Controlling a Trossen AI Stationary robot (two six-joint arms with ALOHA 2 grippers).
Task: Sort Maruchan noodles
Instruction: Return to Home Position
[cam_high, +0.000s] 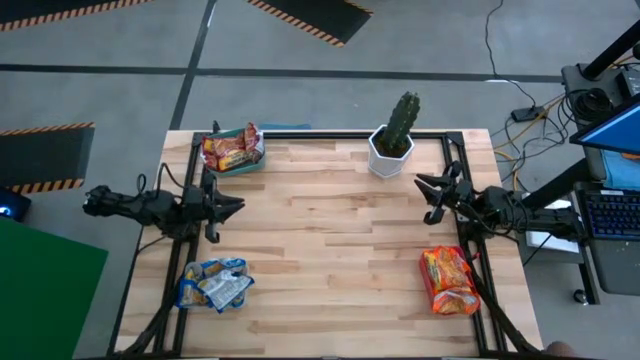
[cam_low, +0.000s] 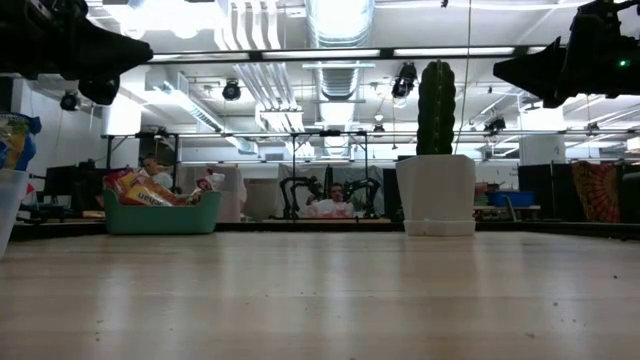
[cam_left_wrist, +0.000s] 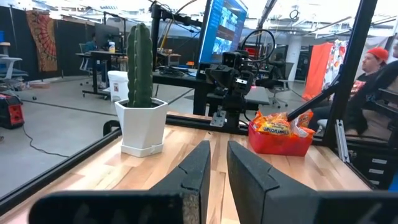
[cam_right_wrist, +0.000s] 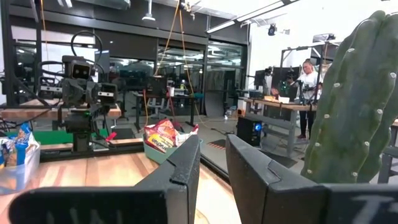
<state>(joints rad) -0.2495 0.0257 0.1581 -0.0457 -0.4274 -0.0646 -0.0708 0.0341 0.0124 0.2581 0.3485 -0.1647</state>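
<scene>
The Maruchan noodles lie in three trays. Red-silver packets (cam_high: 228, 150) fill a green tray (cam_low: 160, 222) at the far left. Blue-yellow packets (cam_high: 212, 282) sit in a clear tray (cam_right_wrist: 18, 169) at the near left. Orange-yellow packets (cam_high: 449, 278) sit in a red tray (cam_left_wrist: 280, 143) at the near right. My left gripper (cam_high: 236, 208) hovers level at the left edge, between the two left trays. My right gripper (cam_high: 426, 196) hovers at the right edge, far of the red tray. Each is nearly shut, with only a narrow slit and nothing between the fingers.
A green cactus in a white pot (cam_high: 393, 142) stands at the far edge, right of the middle, close to my right gripper. The middle of the wooden table (cam_high: 330, 260) is bare. Black frame rails (cam_high: 330, 134) run along the edges. People sit in the room beyond.
</scene>
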